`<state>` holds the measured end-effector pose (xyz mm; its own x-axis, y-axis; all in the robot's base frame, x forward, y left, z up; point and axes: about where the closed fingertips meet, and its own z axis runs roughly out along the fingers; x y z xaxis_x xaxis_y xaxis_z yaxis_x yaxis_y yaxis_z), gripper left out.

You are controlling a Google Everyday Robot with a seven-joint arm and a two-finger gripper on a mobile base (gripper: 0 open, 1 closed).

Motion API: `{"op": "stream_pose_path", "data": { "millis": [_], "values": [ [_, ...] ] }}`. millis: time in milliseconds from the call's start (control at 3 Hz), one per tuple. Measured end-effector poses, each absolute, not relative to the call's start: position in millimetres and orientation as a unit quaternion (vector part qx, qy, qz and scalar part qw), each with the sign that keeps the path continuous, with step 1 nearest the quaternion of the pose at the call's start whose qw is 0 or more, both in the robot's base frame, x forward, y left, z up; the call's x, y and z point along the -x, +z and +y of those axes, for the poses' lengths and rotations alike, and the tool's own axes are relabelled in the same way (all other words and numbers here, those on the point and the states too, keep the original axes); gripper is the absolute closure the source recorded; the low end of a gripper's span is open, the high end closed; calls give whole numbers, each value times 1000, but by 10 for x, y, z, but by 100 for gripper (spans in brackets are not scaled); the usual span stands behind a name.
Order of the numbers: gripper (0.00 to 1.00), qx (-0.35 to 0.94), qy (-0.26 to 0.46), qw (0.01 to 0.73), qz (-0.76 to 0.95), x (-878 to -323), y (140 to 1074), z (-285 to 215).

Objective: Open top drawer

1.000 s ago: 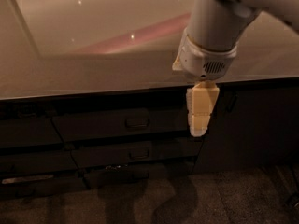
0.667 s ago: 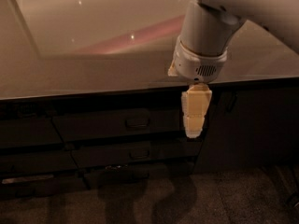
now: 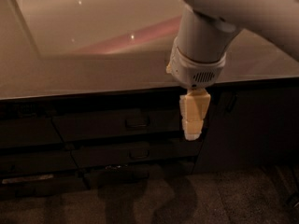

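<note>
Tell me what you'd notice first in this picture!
The big white robot arm at the upper right grabs the eye, with its pale yellow gripper hanging in front of the right end of the dark top drawer. Next comes the shiny countertop above, with a pink streak of reflected light. The drawer looks shut, its small loop handle untouched.

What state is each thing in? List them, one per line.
Top drawer: shut, front level with its neighbours.
Handle: free, nothing on it.
Lower drawer: shut.
Claw: pointing down in front of the drawers, right of the handle, not on it.
</note>
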<state>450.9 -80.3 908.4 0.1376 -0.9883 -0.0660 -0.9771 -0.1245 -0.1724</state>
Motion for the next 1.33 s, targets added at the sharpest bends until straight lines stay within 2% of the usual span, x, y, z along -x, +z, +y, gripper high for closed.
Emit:
{"op": "stream_pose_path", "data": {
  "millis": [333,667,1333],
  "values": [
    [0,754,-83,104,643,-4463,9152,-771],
    [0,754,-83,104,643,-4463,9152,-771],
    [0,757,-3,66,650,-4713,8667,-828]
  ]
}}
